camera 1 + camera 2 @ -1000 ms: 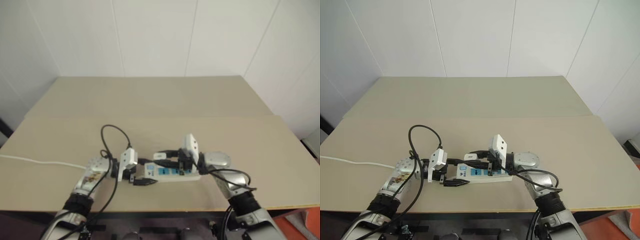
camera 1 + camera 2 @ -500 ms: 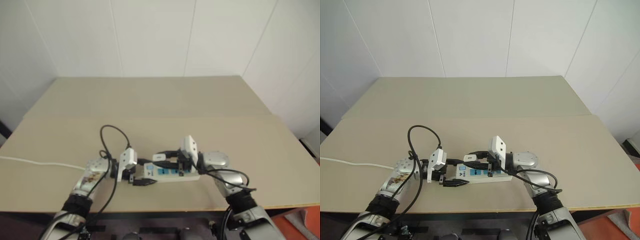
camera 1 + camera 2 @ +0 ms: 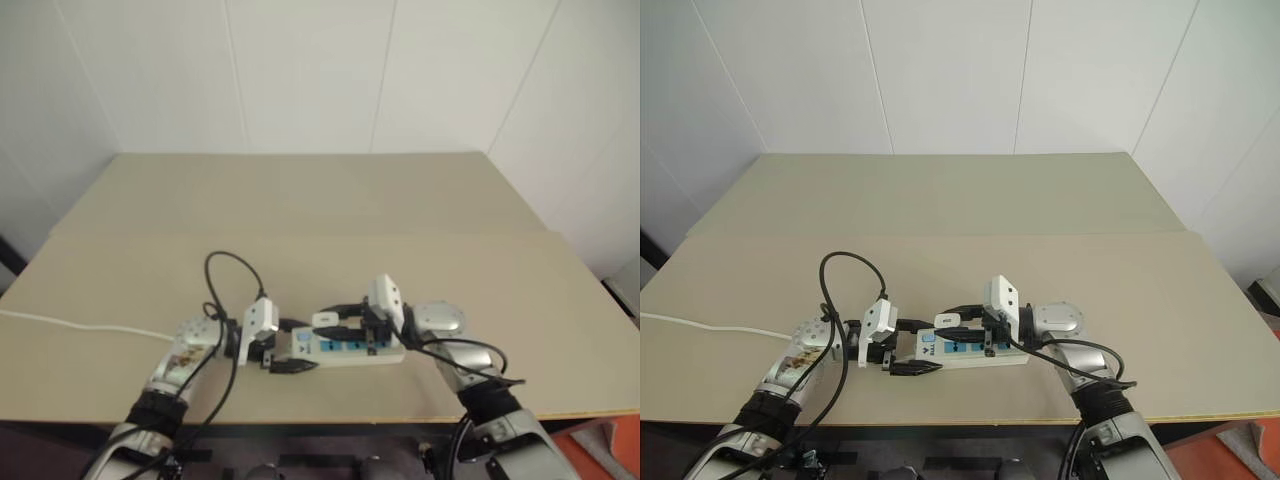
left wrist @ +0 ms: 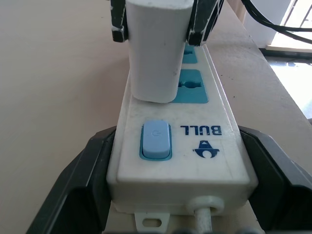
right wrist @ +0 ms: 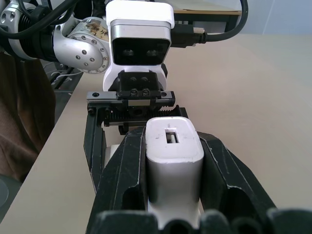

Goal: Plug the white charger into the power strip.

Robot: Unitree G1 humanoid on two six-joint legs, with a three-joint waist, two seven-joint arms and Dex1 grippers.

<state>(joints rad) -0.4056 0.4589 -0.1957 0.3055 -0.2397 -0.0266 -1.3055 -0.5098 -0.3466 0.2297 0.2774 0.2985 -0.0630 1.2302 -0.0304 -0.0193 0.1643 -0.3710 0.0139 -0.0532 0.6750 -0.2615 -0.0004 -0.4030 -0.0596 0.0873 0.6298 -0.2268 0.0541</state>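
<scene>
Near edge of the beige tabletop [image 3: 1110, 300], lower centre of the head frames: long white rectangular plastic power strip [image 3: 975, 352] with blue socket faces is lying flat, long axis running left-right.

Left gripper [image 3: 912, 349] is coming in from the lower left, black fingers [image 4: 73, 190] spread wide and straddling the switch end of the strip, one finger against each long side. In the left wrist view the light-blue rocker switch [image 4: 156, 140] and the strip's white cord [image 4: 207, 219] stub are sitting right between those fingers.

Right gripper [image 5: 168, 165] is reaching in from the lower right, jaws pinching the small white boxy plastic charger [image 5: 173, 161] by its two sides; the dark port slot is facing the right wrist camera. In the left wrist view the charger [image 4: 158, 48] is standing upright with its bottom edge down on the strip's top face, just past the switch, covering part of the nearest blue socket [image 4: 192, 87]. Can't tell whether the prongs are seated.

Further left, a thin white cable [image 3: 80, 324] is trailing across the table to the left edge. Beyond that, bare tabletop up to the white panelled wall [image 3: 940, 70] at the top of the frame.
</scene>
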